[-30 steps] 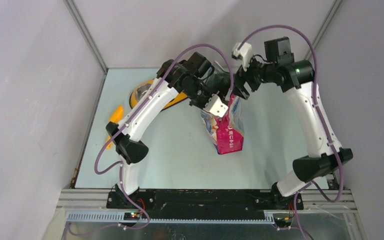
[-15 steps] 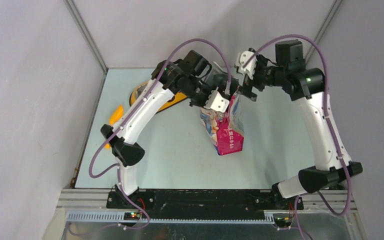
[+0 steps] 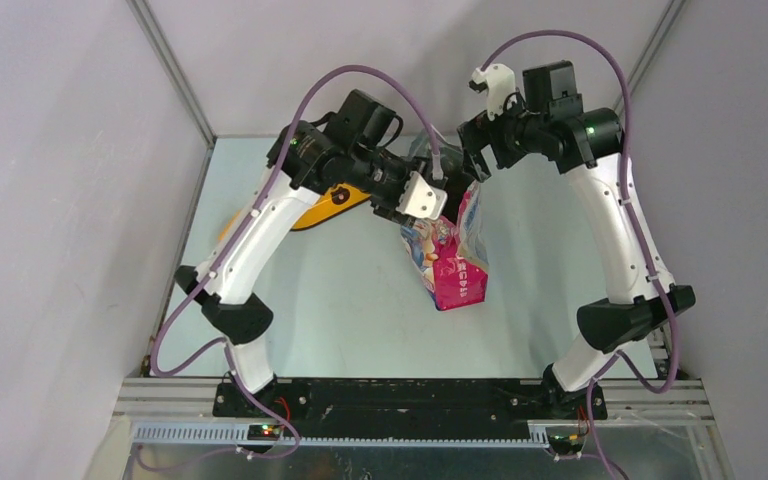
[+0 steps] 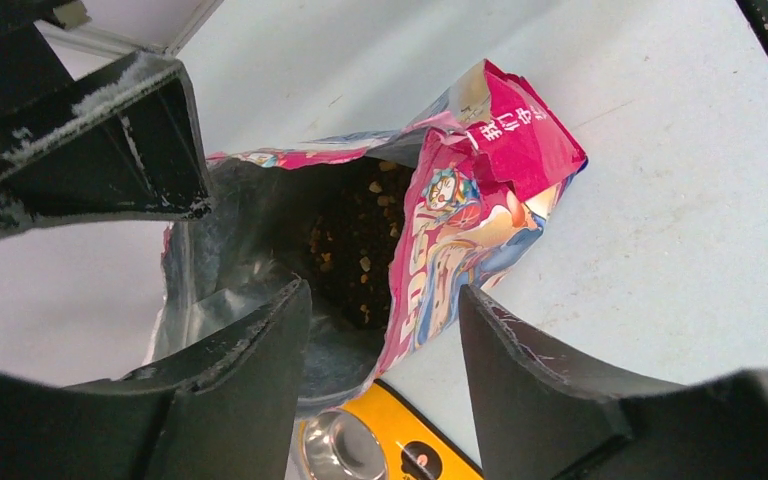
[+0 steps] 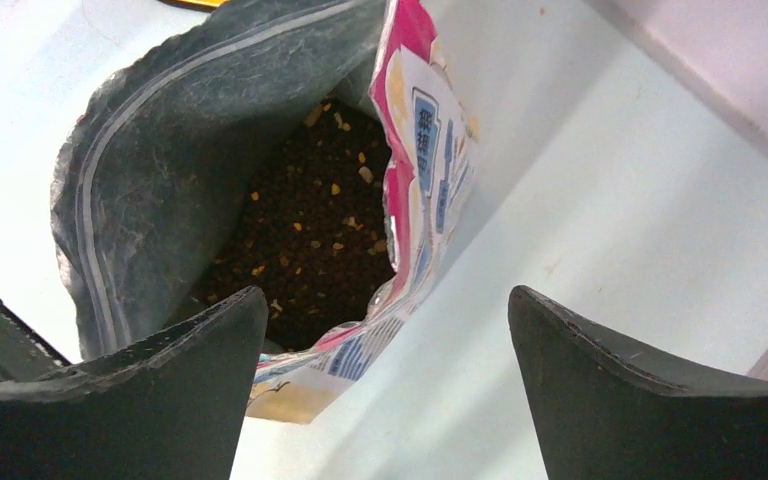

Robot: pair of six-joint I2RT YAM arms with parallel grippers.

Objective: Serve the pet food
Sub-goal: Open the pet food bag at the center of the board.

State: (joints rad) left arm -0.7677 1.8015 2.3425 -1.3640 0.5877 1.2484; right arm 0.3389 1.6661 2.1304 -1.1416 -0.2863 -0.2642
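Observation:
The pet food pouch (image 3: 452, 268), glossy pink and blue, stands upright in the middle of the table with its top torn open. Dark brown kibble (image 5: 310, 235) fills its silver-lined inside (image 4: 350, 245). My left gripper (image 4: 382, 300) hovers open over the pouch's mouth, one finger above the inside and one outside the printed wall, pinching nothing. In the top view the left gripper (image 3: 430, 195) is at the pouch's left rim. My right gripper (image 5: 388, 300) stands wide open just above the pouch's right rim and holds nothing; from above the right gripper (image 3: 472, 158) sits behind the pouch.
The yellow feeder (image 3: 322, 205) lies at the back left under my left arm; one steel bowl (image 4: 338, 452) shows right below the left fingers. Grey walls close in the table on three sides. Bare table (image 3: 360, 310) lies in front of the pouch.
My left gripper has opened and let go of the pouch's rim, and it has risen. The right gripper has shifted slightly back. The pouch stays upright.

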